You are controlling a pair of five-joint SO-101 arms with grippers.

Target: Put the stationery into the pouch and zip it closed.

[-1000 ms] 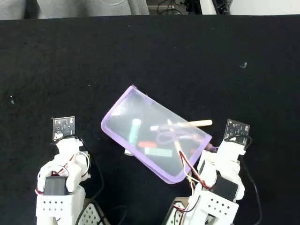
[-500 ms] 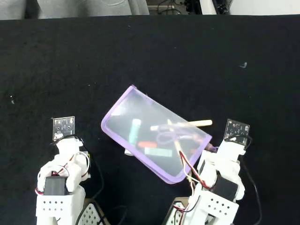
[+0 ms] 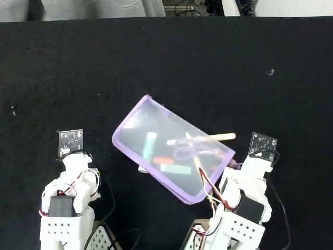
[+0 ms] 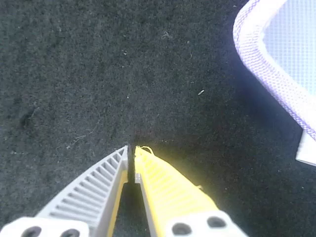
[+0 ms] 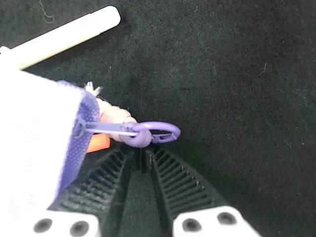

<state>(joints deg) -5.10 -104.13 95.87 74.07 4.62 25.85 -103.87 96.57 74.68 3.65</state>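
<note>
The only print is on the small boards atop each wrist, and it is too small to read. In the high view the pouch [image 3: 143,120], translucent with a purple edge, lies in the middle of the black table [image 3: 208,62]. Its long axis runs from the upper left of the frame down to the lower right, and its lower right end is close to the right arm [image 3: 250,192]. Through its skin show a teal stick [image 3: 150,146], a red piece [image 3: 160,160], a pale green block [image 3: 175,169] and purple scissors [image 3: 184,152]. A cream stick [image 3: 210,137] lies partly covered by the pouch, its end pointing right and reaching past the purple edge. A small white piece [image 3: 141,169] sits just beside the lower long edge. The left arm [image 3: 70,182] is at the lower left, well apart from the pouch. The left wrist view adds what the high view hides: the left gripper [image 4: 131,149] has its grey and yellow fingers pressed together on nothing, over bare cloth. The right wrist view shows the right gripper [image 5: 143,154] with its black fingers drawn in to a thin slit. The purple zipper pull [image 5: 150,133] sticks out from the pouch corner and lies right at their tips; whether they pinch it cannot be told.
</note>
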